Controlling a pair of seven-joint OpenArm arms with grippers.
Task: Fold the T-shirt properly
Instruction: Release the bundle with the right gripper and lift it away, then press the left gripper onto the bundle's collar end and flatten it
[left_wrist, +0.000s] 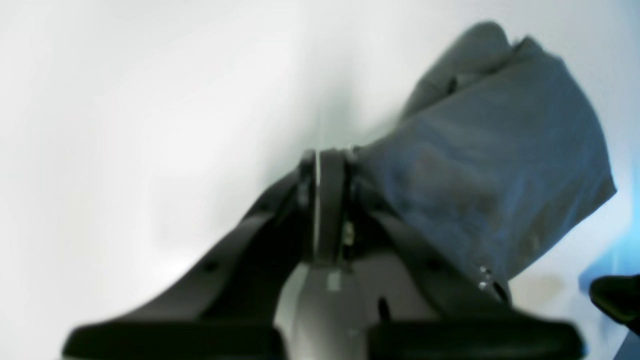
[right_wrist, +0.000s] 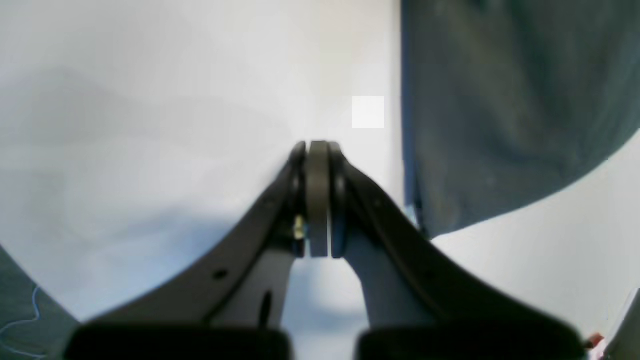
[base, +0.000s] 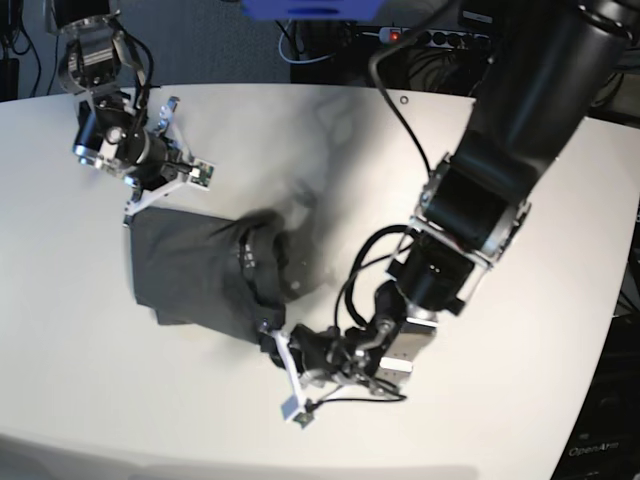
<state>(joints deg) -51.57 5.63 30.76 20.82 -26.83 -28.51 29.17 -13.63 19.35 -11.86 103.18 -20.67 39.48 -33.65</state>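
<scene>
Only the base view shows both arms together. The left hand (left_wrist: 325, 165) is pressed together, its tip above the table by the T-shirt (base: 195, 275)'s corner at 4 to 5 o'clock. The right hand (right_wrist: 318, 150) is pressed together, holding nothing. The dark grey shirt lies bunched on the white worktop (base: 330, 140).

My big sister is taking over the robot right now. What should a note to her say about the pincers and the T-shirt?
Left pincer: shut, nothing clearly between its tips, above the table by the T-shirt's edge.
Right pincer: shut and empty, just off the T-shirt's other edge.
T-shirt: bunched in a compact, partly folded bundle on the white table, between the two arms.
Done: it is already folded smaller.
Left: whether the fold is neat cannot be told; the end near the left pincer looks lumpy, so check and tidy it.
</scene>
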